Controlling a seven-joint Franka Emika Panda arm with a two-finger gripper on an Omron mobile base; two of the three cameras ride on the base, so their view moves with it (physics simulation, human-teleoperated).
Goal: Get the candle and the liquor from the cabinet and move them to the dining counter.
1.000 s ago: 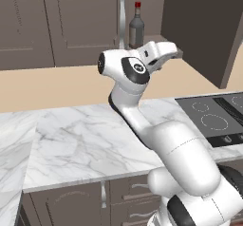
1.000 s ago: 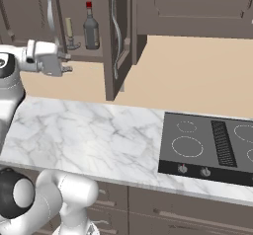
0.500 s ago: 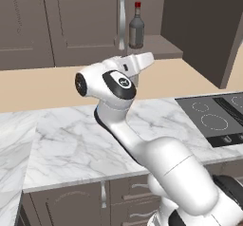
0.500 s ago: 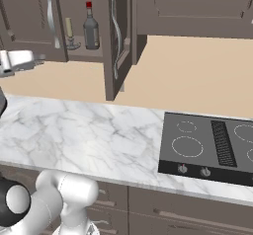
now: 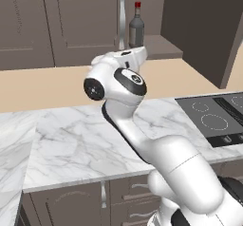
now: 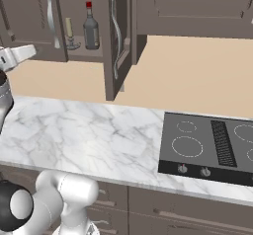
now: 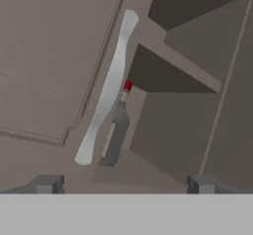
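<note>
Claw (image 7: 123, 183) jaws are seen spread wide apart in the hand view, with the two small dark fingertips (image 7: 47, 183) standing at either side and nothing held between them. In that view the claw is directed at the open dark brown wooden wall cabinet (image 7: 49, 56), well short of its contents.

The small grey-brown glass liquor bottle with the narrow neck and red cap (image 6: 90, 27) is seen standing upright on the cabinet shelf (image 6: 86, 53) in the right base view. The short cream-yellow taper candle in its small grey metal holder (image 6: 70, 34) is placed just beside the bottle, on the side nearer the cabinet's closed left door (image 6: 32, 19). The candle is shorter than the bottle. Both items are set between the closed left door and the open right door, each door carrying a long curved silver handle (image 6: 116, 34).

In the left base view the bottle is seen on the same shelf, directly above the white arm's wrist (image 5: 128, 61); the candle is hidden there behind a door handle. In the hand view the candle is not seen, only the bottle next to the silver handle.

Below the cabinet, a white grey-veined marble bench (image 6: 94, 135) is fitted with a black four-ring hob (image 6: 207, 147) at the side away from the cabinet's left door.
</note>
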